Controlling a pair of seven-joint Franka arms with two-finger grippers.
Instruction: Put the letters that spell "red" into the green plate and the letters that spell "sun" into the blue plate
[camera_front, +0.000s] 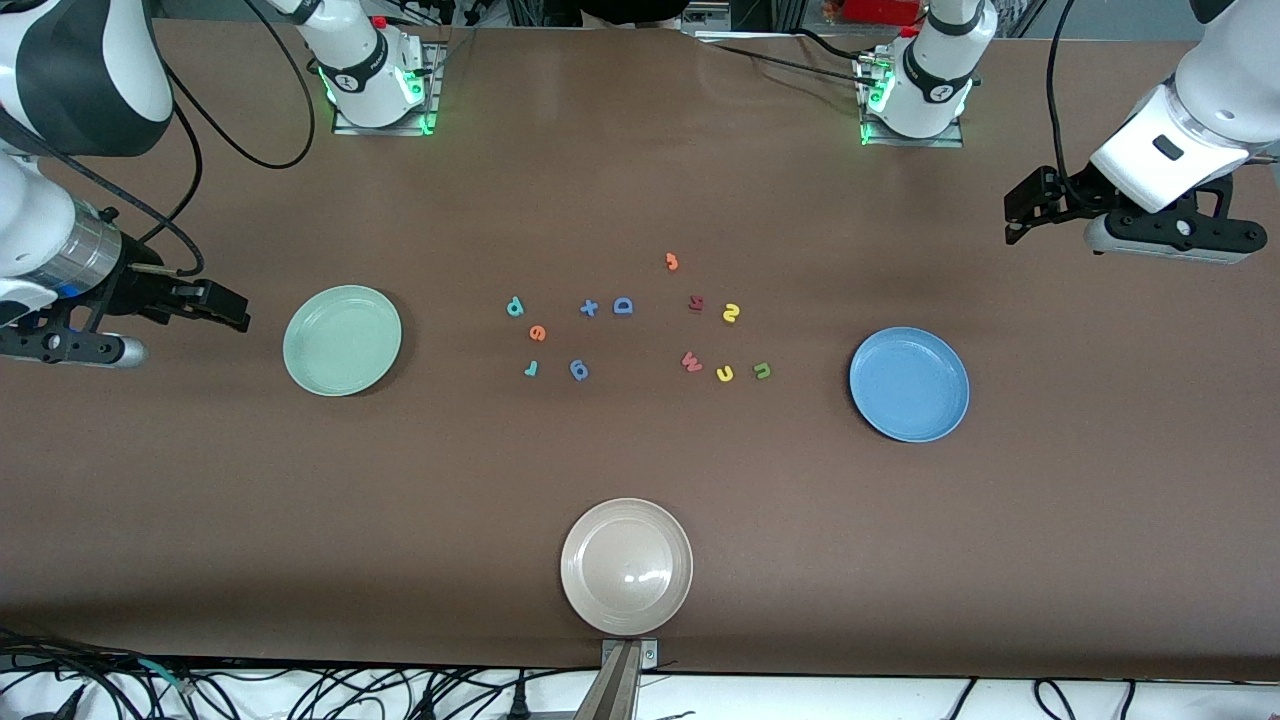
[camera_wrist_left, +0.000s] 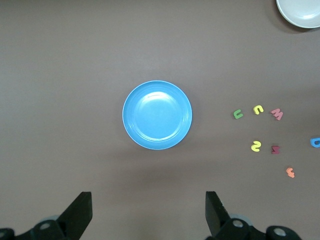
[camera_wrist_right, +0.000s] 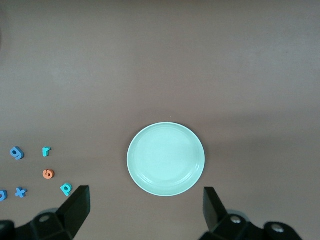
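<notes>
both tools hang released, the left tool (camera_front: 1012, 222) over bare tabletop (camera_front: 640, 470) by the glossy round blue plate (camera_front: 909, 384), the right tool (camera_front: 235, 308) at nine o'clock of the green plate (camera_front: 342, 340). foam letters lie between the plates: teal d (camera_front: 515, 307), orange e (camera_front: 537, 333), teal r (camera_front: 532, 369); yellow s (camera_front: 731, 313), yellow n (camera_front: 725, 374), olive u (camera_front: 762, 371), ringed by blue capital d (camera_front: 623, 306), red w (camera_front: 691, 362) and a beige plate (camera_front: 626, 567) at six.

brown table (camera_front: 640, 180) bears three plates and scattered foam letters

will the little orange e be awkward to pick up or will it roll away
The orange e lies flat on the table, so it probably won't roll. It looks thin and very small, so fingers may struggle to get under it, and a nudge would likely slide it.
</notes>
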